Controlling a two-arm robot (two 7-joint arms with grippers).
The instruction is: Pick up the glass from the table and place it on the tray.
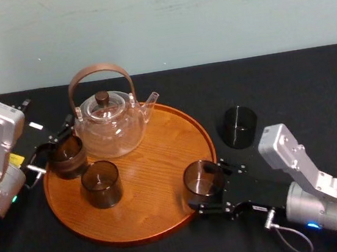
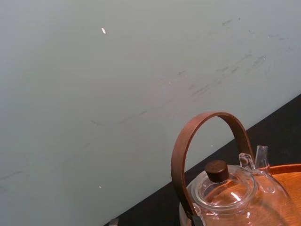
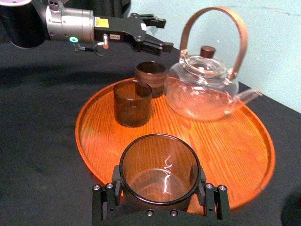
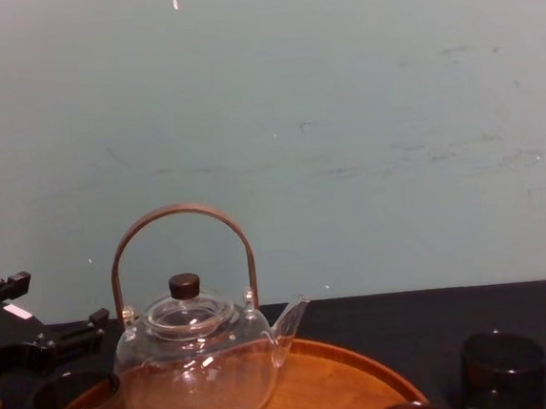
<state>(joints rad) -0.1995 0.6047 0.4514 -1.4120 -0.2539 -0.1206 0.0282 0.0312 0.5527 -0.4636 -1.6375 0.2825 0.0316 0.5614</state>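
Observation:
My right gripper [image 1: 208, 190] is shut on a dark smoked glass [image 1: 202, 178], holding it upright at the right rim of the round orange-brown tray [image 1: 158, 195]. In the right wrist view the glass [image 3: 158, 173] sits between both fingers [image 3: 207, 197] with tray wood [image 3: 235, 141] showing beneath it; whether it touches the wood I cannot tell. My left gripper [image 1: 60, 134] hovers open at the tray's far left, just above another glass [image 1: 68, 157]. From the right wrist that left gripper [image 3: 164, 34] shows its jaws apart.
A glass teapot [image 1: 110, 124] with a brown hoop handle stands at the back of the tray, and a second glass [image 1: 100, 183] stands in front of it. One more dark glass [image 1: 238, 126] stands on the black table right of the tray. A pale wall lies behind.

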